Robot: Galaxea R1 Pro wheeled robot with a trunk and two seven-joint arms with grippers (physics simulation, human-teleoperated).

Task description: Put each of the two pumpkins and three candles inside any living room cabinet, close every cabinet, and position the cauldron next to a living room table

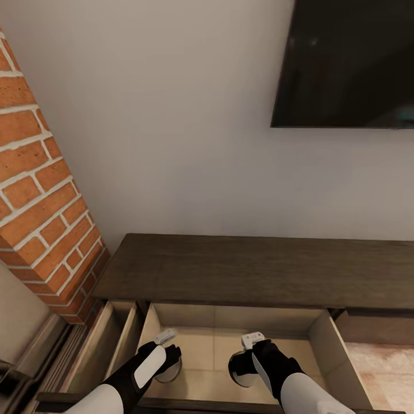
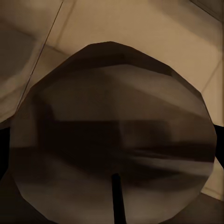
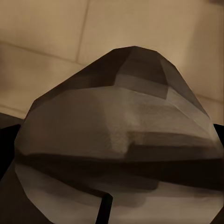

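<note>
Drawer (image 1: 325, 336) of the long dark cabinet (image 1: 259, 267) stood pulled open below the robot, its pale beige inside showing, with both arms reaching down into it. The left tool (image 1: 169, 361) and the right tool (image 1: 244, 357) each hung low over the drawer floor, side by side but apart. Each seemed pinched on a round, faceted thing, dark finger edges flanking it on both sides. These were probably two of the candles, shiny and grey-brown in the shadow: the left candle (image 2: 112, 135) and the right candle (image 3: 121, 140). Held this low and inside the walls, they looked ready to be let go without rolling out. A narrower drawer (image 1: 115, 333) beside it also stood open. Brick chimney (image 1: 40, 190) rose at the left, a black screen (image 1: 351, 57) above.
</note>
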